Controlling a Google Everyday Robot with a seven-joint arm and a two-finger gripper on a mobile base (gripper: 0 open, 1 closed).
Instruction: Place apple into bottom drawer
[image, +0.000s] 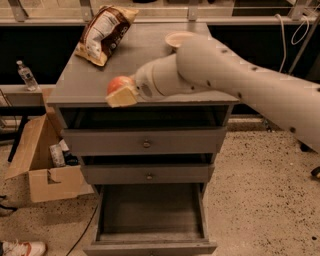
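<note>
At front edge of grey wooden tabletop (150, 50), cream robot hand (120, 92) clamped on small round orange-red apple (119, 83). Far below tabletop, deep grey bottom drawer (150, 212) stands open. Brown-white chip bag (104, 31) at tabletop's back left.

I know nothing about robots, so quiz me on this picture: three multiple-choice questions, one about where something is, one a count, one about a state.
1. Where is the apple?
A) on the floor
B) in the gripper, by the front edge of the cabinet top
C) under the arm's elbow

2. How many drawers does the cabinet have?
A) two
B) three
C) five

3. The bottom drawer is:
A) pulled open
B) shut
C) taken out

Answers:
1 B, the gripper is closed on the apple at the top's front left edge.
2 B, two knobbed fronts sit above the bottom drawer.
3 A, its grey floor shows.
</note>
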